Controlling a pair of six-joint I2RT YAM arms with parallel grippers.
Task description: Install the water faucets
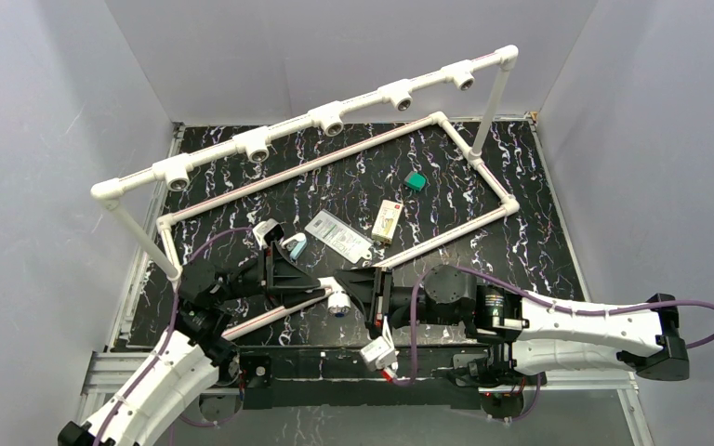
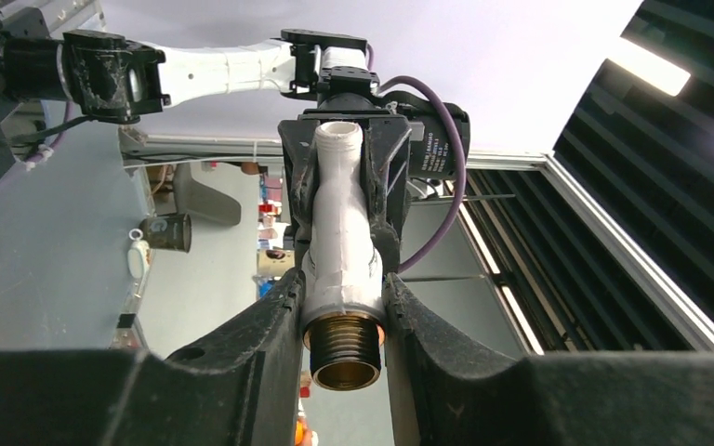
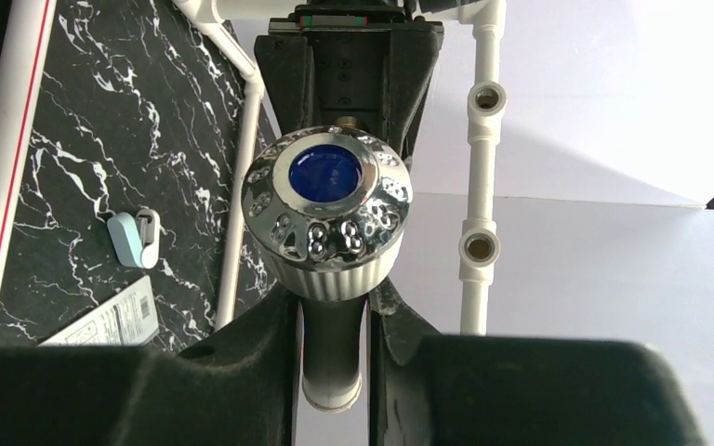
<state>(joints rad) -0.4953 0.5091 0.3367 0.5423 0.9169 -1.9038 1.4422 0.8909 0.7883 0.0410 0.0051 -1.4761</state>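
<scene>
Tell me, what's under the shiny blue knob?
The white tap comes out below its knob, pinched in the right hand. The knob covers the spot where they join, so that part cannot be seen.

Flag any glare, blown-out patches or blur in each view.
Top external: even soft light, all sharp, no glare on the pipe rail. Left wrist: ceiling lights blown out at upper right; faucet sharp. Right wrist: the chrome knob mirrors bright spots; wall behind washes out to white.
</scene>
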